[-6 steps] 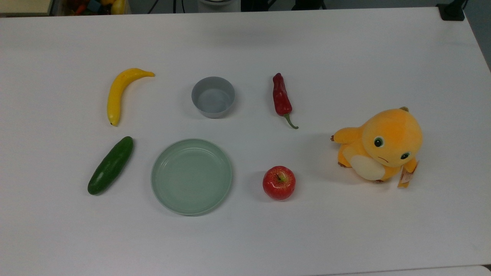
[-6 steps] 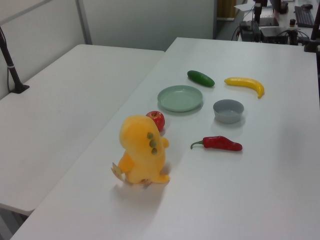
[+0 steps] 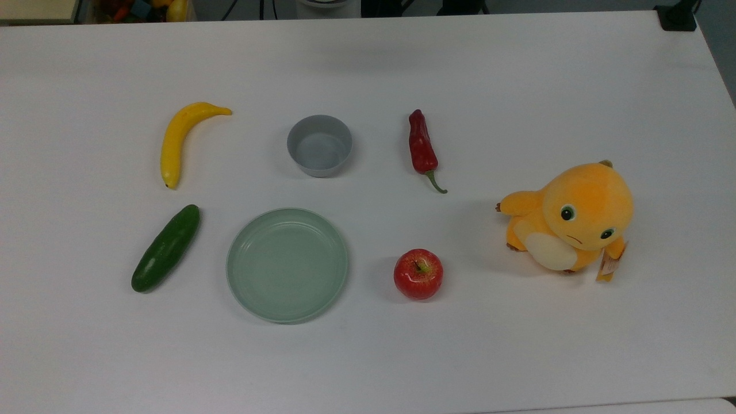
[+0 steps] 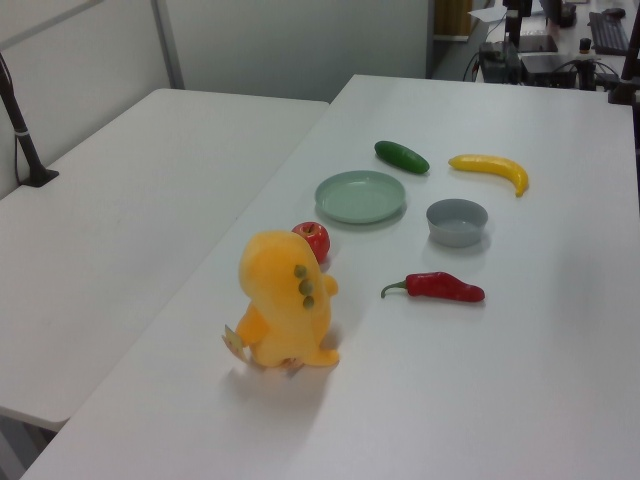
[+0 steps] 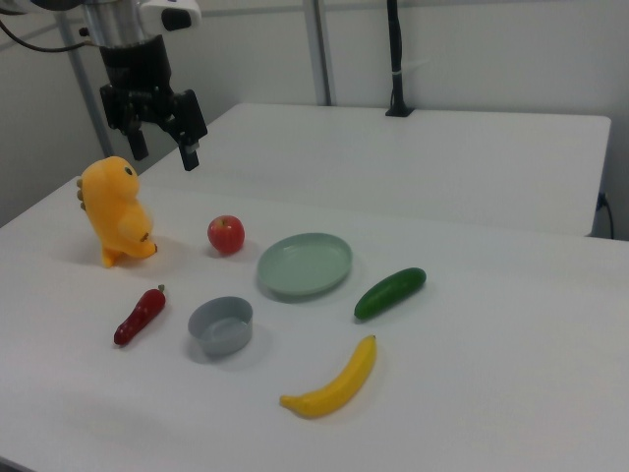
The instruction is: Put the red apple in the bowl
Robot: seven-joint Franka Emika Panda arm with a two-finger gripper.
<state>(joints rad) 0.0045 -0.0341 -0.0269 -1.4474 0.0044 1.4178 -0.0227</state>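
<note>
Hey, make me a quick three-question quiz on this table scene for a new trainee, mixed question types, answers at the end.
1. True or false: the red apple already sits inside the bowl.
2. In the top view, which item lies directly to the top view's left of the bowl: A) cucumber, B) banana, C) chili pepper?
3. In the right view, are the jaws of the gripper open or shut, and do they hold anything?

Key
1. False; it rests on the table.
2. B.
3. Open, holding nothing, high above the table.

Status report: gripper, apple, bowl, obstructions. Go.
Gripper open, high above the table, holding nothing. Red apple on the table beside the green plate. Bowl empty. Nothing blocking the apple or bowl.
</note>
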